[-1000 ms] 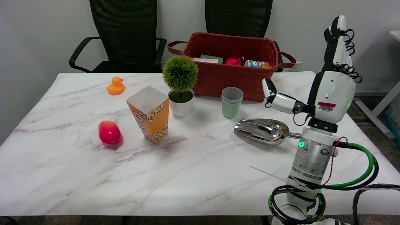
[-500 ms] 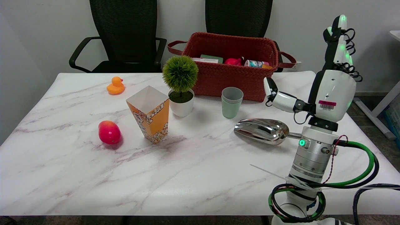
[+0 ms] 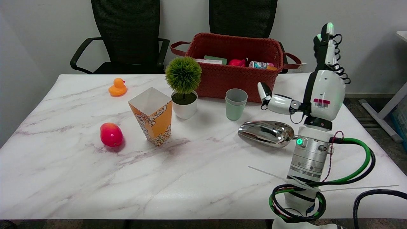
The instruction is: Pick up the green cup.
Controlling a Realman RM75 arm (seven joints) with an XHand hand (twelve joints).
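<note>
The green cup (image 3: 235,104) stands upright on the marble table, just in front of the red basket. It is pale green with a grey inside. My right hand (image 3: 319,86) is raised to the right of the cup, fingers straight up and thumb stretched left toward it. The hand holds nothing and touches nothing; a clear gap separates the thumb tip from the cup.
A shiny metal scoop (image 3: 267,133) lies between the hand and the cup. The red woven basket (image 3: 235,76) sits behind. A potted green plant (image 3: 183,86), a popcorn box (image 3: 152,116), a red fruit (image 3: 111,134) and an orange duck (image 3: 117,87) stand to the left.
My right arm and hand have shifted left, toward the cup, and slightly away across the table. The fingers remain spread. The cup and other things have not moved.
</note>
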